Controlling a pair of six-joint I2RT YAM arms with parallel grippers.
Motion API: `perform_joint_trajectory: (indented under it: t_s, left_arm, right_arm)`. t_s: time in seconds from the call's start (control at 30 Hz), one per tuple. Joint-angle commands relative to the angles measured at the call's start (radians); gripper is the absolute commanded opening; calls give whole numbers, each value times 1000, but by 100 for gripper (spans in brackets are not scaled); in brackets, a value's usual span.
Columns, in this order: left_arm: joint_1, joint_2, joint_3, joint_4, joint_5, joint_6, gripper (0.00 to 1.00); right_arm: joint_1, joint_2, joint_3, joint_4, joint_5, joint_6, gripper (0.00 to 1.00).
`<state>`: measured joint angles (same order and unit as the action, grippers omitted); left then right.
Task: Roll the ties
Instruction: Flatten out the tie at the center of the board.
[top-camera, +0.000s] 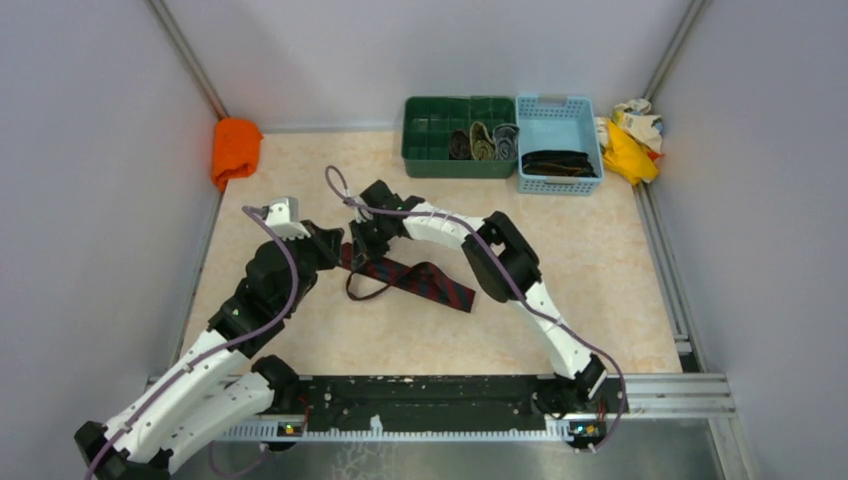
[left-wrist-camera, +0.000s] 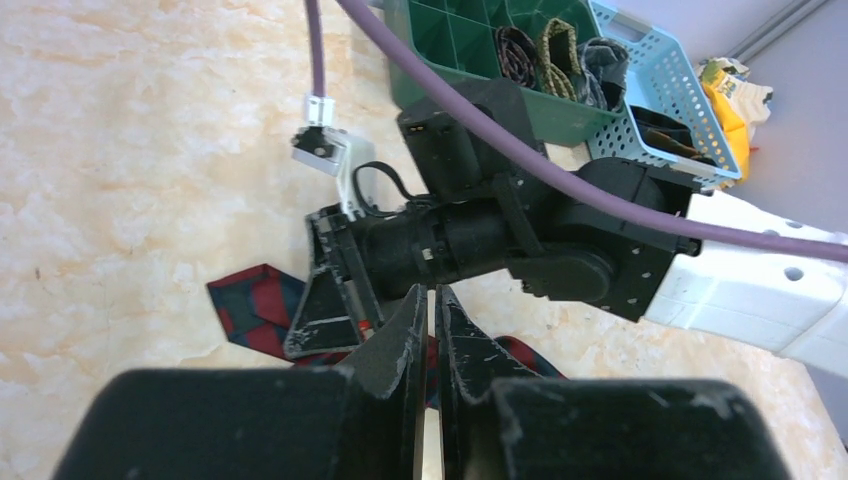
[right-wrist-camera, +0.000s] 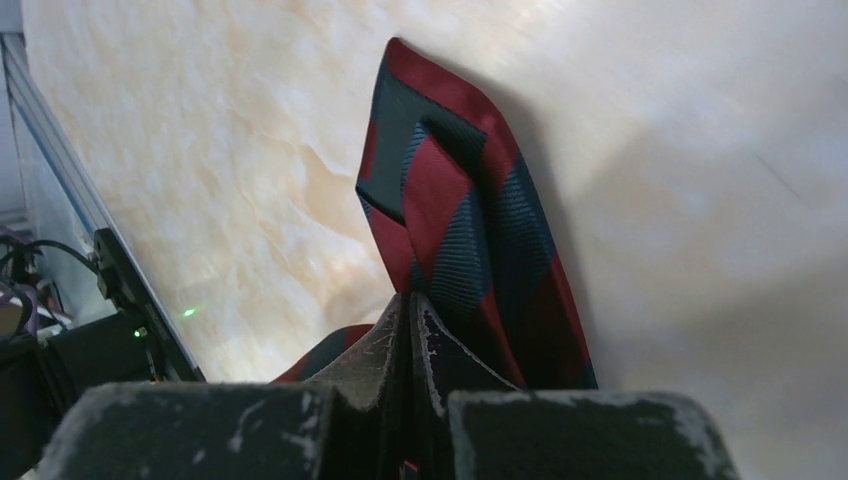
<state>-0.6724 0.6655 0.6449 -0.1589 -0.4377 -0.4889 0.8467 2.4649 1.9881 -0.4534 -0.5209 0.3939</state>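
Note:
A dark red tie with navy stripes (top-camera: 430, 282) lies loosely folded on the table between the two arms. In the right wrist view its pointed end (right-wrist-camera: 450, 200) rises straight out of my right gripper (right-wrist-camera: 410, 298), which is shut on the fabric. That gripper (top-camera: 362, 243) sits at the tie's left part. My left gripper (top-camera: 338, 252) is well above it, jaws a thin slit apart (left-wrist-camera: 432, 292) with nothing filling the slit. The tie (left-wrist-camera: 255, 305) passes under and beyond its fingertips. Three rolled ties (top-camera: 483, 143) stand in the green tray (top-camera: 430, 150).
A blue basket (top-camera: 558, 110) to the right of the green tray holds dark ties (top-camera: 555, 163). An orange cloth (top-camera: 235, 150) lies at the back left, yellow-and-cream rags (top-camera: 630, 140) at the back right. Purple cables loop over both arms.

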Motion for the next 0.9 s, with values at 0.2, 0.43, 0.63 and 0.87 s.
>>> perform_joint_trajectory:
  t_s: [0.2,0.43,0.63,0.87]
  left_arm:
    - [-3,158,-3,148,212,51,12]
    - [-3,493,89,261,446,66,11]
    - [-6,810,271,238,550,30,19]
    - [-18,1120,530,93,614,23,37]
  right_arm:
    - [-252,-234,-468,100,198,40,0]
    - [-406,-428,-760,187,240,77,0]
    - [-488,-587,-982,262,250,92,0]
    - [-493,-655,-1102,328,227,113,0]
